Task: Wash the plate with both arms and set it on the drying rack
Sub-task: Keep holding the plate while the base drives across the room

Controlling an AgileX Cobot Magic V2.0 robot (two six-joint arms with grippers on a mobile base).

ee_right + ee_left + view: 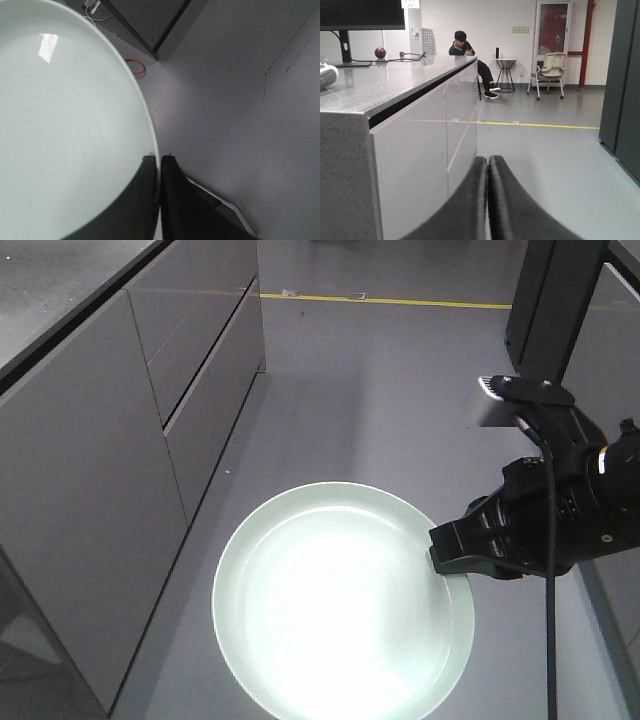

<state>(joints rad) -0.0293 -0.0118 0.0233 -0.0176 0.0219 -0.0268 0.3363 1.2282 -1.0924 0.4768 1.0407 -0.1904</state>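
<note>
- The plate [340, 605] hangs clear of any support above the grey floor [400, 390], its inner face turned up toward the front camera. It is just right of a grey cabinet front [90, 490].
- The right gripper [442, 560] pinches the plate at its right rim. The gripper's black body reaches away to the right, and a black cable [549, 570] hangs across it.
- In the right wrist view, the two fingers [145, 200] clamp the rim between them, one on each face. The plate [65, 125] spreads out to their left.
- The left gripper [487, 165] has its fingers pressed together with nothing between them. It points along the floor beside a grey counter [395, 80].
</note>
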